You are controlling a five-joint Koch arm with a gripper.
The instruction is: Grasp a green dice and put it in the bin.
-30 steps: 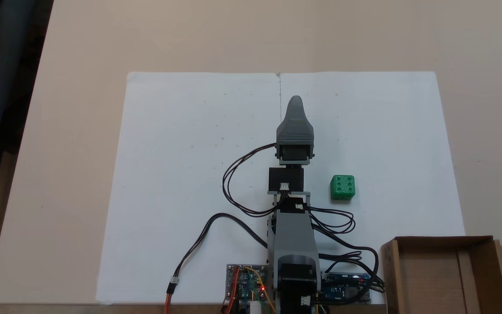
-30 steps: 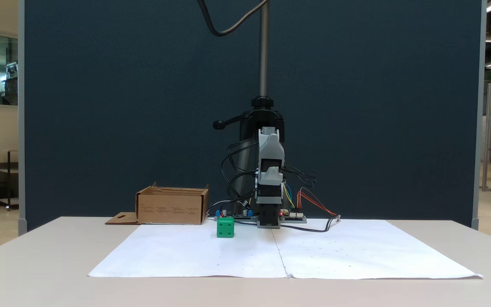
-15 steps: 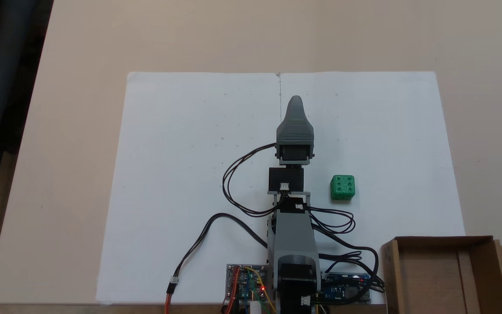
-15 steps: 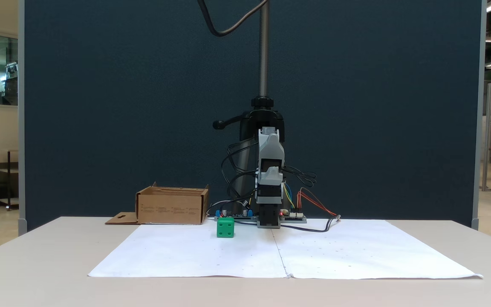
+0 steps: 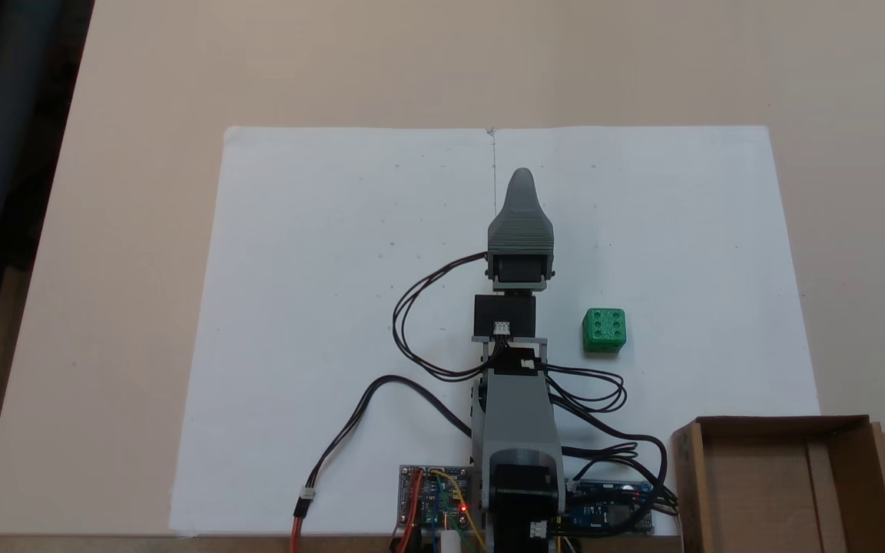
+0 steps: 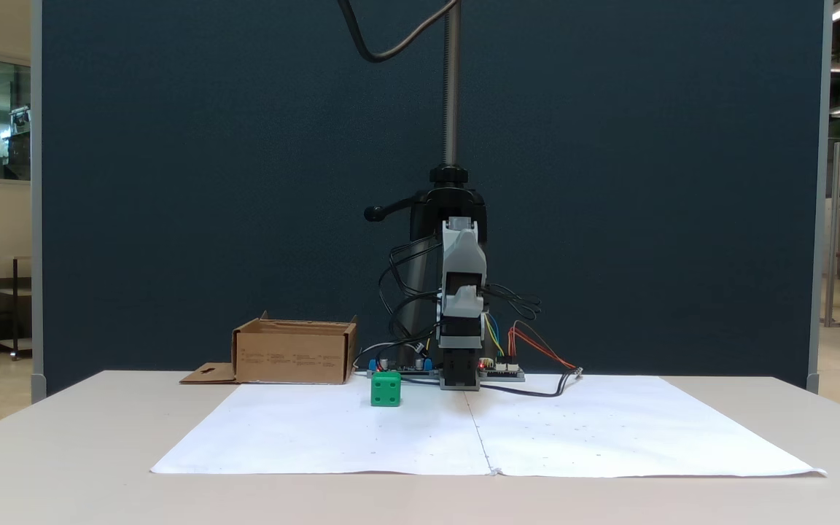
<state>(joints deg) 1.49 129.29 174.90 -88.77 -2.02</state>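
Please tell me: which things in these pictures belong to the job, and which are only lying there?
Job: green dice, bin, end effector.
Lying about: white paper, circuit boards, cables, camera stand.

In a fixed view the dice [image 5: 604, 330] lies on the paper [image 5: 319, 307], right of the arm [image 5: 518, 322]. The bin [image 5: 780, 484] sits at the paper's bottom-right corner.

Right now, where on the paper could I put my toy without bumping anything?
The paper is bare left of the arm, and beyond the pincer towards the far edge. It is crowded near the base, where the cables, the boards, the dice and the bin sit.
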